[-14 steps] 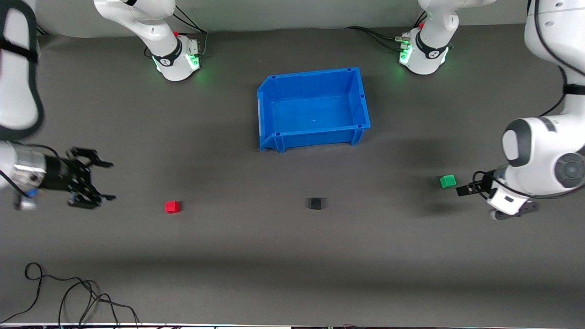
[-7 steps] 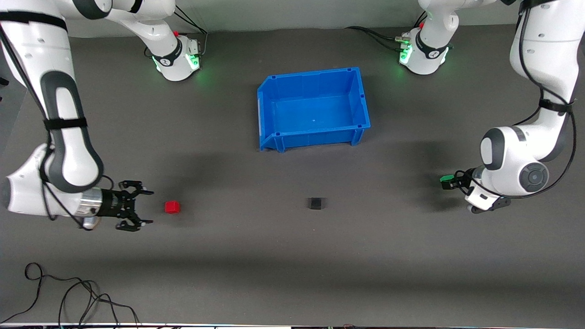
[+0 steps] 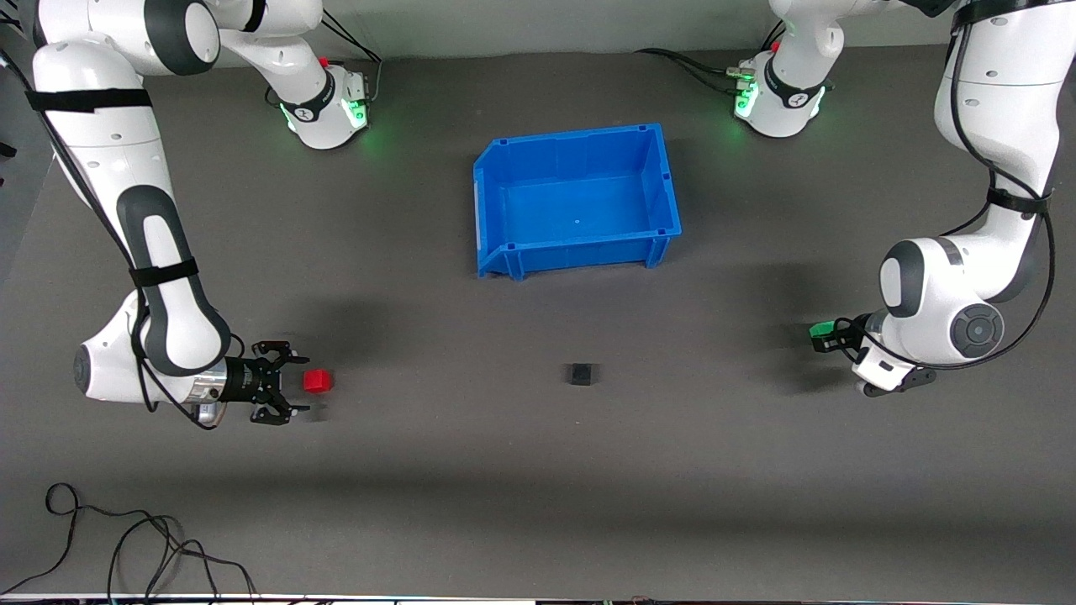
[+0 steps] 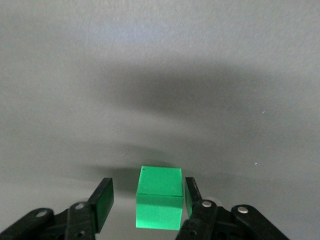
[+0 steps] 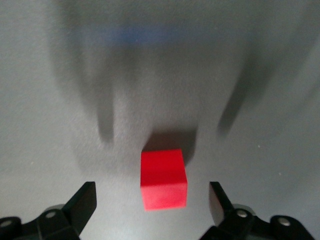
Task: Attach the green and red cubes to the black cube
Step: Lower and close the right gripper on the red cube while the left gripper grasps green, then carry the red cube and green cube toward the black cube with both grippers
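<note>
The red cube [image 3: 318,381] lies on the grey mat toward the right arm's end. My right gripper [image 3: 296,385] is low beside it, open wide; in the right wrist view the red cube [image 5: 163,178] sits just ahead of the gripper [image 5: 152,197], untouched. The green cube [image 3: 820,331] lies toward the left arm's end. My left gripper [image 3: 830,336] is open around it; in the left wrist view the green cube [image 4: 159,204] sits between the fingers of the gripper [image 4: 148,192], close to one finger, a gap at the other. The black cube [image 3: 581,373] lies alone between the two.
An empty blue bin [image 3: 572,134] stands mid-table, farther from the front camera than the black cube. Loose black cables [image 3: 126,546] lie at the near edge toward the right arm's end. Both arm bases stand along the top.
My right arm has swung in and brought its open gripper up to the red cube. My left gripper has slid forward so its fingers now flank the green cube. The cubes have not moved.
</note>
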